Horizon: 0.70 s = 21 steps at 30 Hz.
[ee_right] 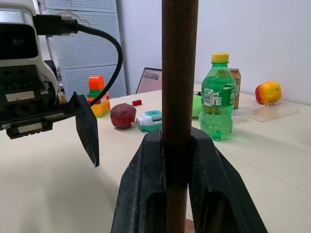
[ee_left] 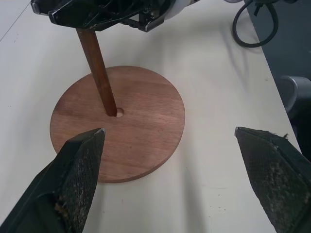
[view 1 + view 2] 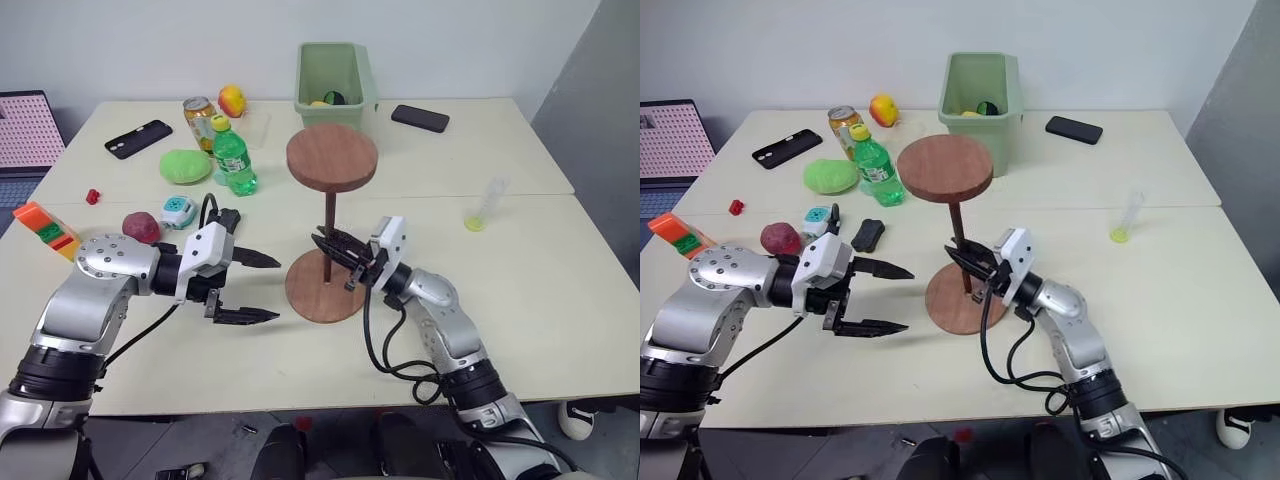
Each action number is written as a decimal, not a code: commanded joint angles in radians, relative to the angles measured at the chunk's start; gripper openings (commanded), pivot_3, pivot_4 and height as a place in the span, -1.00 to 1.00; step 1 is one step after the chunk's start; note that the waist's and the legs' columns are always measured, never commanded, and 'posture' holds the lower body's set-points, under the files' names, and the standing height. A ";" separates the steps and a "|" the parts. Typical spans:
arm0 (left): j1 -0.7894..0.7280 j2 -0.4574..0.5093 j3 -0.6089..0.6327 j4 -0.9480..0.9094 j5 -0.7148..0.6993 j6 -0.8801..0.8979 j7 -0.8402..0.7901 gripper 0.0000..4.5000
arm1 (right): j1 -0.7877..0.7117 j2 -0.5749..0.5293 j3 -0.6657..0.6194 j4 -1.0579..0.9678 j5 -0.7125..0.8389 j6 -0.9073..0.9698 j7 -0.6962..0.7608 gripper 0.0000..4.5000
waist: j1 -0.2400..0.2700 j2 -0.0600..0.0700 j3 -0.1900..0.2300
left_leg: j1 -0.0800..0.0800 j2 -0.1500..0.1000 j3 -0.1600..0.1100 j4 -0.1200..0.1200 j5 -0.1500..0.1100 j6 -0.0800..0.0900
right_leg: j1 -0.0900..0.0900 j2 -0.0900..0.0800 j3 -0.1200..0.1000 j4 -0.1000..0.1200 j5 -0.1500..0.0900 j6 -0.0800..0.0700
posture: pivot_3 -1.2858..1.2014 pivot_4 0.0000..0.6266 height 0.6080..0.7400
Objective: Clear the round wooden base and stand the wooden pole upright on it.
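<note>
The round wooden base [image 3: 308, 298] lies flat on the table in front of me with nothing on it but the pole. The wooden pole [image 3: 330, 213] stands nearly upright, its fixed disc [image 3: 332, 157] on top. Its lower end meets the base at the small centre hole [image 2: 119, 112]. My right gripper [image 3: 330, 246] is shut on the pole about halfway up, well above the base; the right wrist view shows the rod [image 1: 180, 73] clamped between its fingers [image 1: 141, 194]. My left gripper [image 3: 279, 288] hovers open just left of the base, pointing at it and holding nothing.
Behind the base stand a green bin [image 3: 334, 75], a green bottle [image 3: 233, 160], a can [image 3: 199, 117] and an apple [image 3: 232, 100]. Two phones [image 3: 138, 138] [image 3: 420, 118] lie at the back. A clear tube [image 3: 484, 208] stands at the right; a red fruit [image 3: 141, 227] and blocks [image 3: 45, 228] lie left.
</note>
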 commanded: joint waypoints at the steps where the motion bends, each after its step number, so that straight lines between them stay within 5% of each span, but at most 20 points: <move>1: -0.013 0.018 0.020 -0.034 -0.010 0.002 -0.005 1.00 | 0.042 -0.025 0.029 -0.007 -0.006 0.057 0.030 -0.89 | 0.000 0.000 0.000 | 0.000 0.000 0.000 0.000 0.000 0.000 | 0.000 0.000 0.000 0.000 0.000 0.000 | 0.03 -0.52 1.00; 21: -0.006 0.015 0.025 -0.031 -0.011 -0.003 0.002 1.00 | -0.021 0.004 0.015 0.105 -0.052 0.007 -0.021 -0.89 | 0.000 -0.001 0.000 | 0.004 0.000 0.000 -0.001 0.000 0.000 | 0.003 0.000 0.001 0.000 0.000 0.000 | 0.03 -0.52 1.00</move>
